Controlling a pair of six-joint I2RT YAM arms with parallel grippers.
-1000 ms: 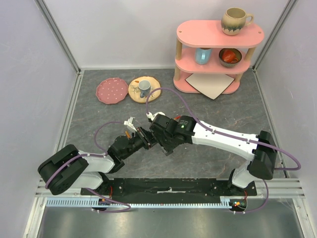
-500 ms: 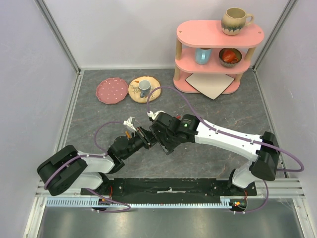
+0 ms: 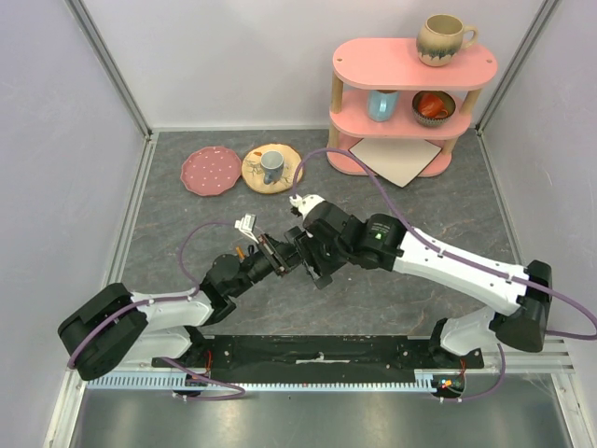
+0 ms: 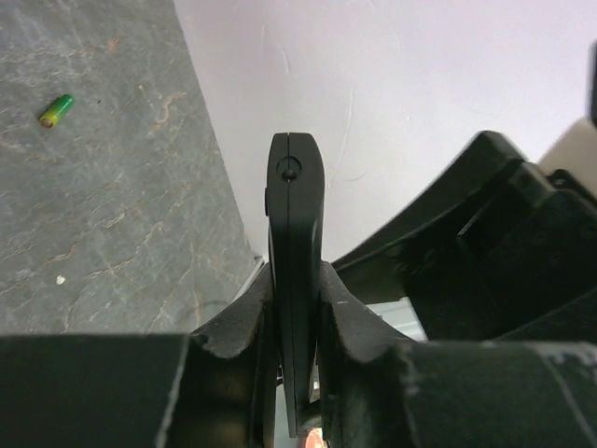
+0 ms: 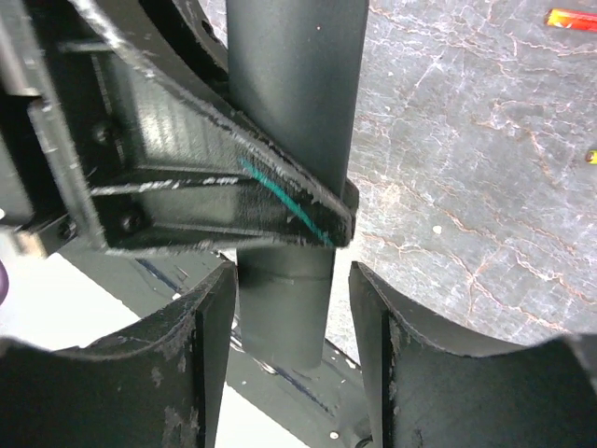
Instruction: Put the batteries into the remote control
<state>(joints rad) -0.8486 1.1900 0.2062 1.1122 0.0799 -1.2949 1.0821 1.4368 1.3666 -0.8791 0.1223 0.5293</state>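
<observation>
Right tool newly wider, slack astride the remote control; left tool tight on it; mug on plate.

Table: grey marbled slab, pale walls on three sides.
Far left: pink speckled plate, flat. Just right of it: yellow plate bearing grey mug.
Far right: pink three-tier shelf, standing.
Loose on slab: green battery, red-orange battery, both lying on side.

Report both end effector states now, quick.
Left end effector: closed, holding the remote control.
Right end effector: open, fingers straddling the remote control, not gripping.
</observation>
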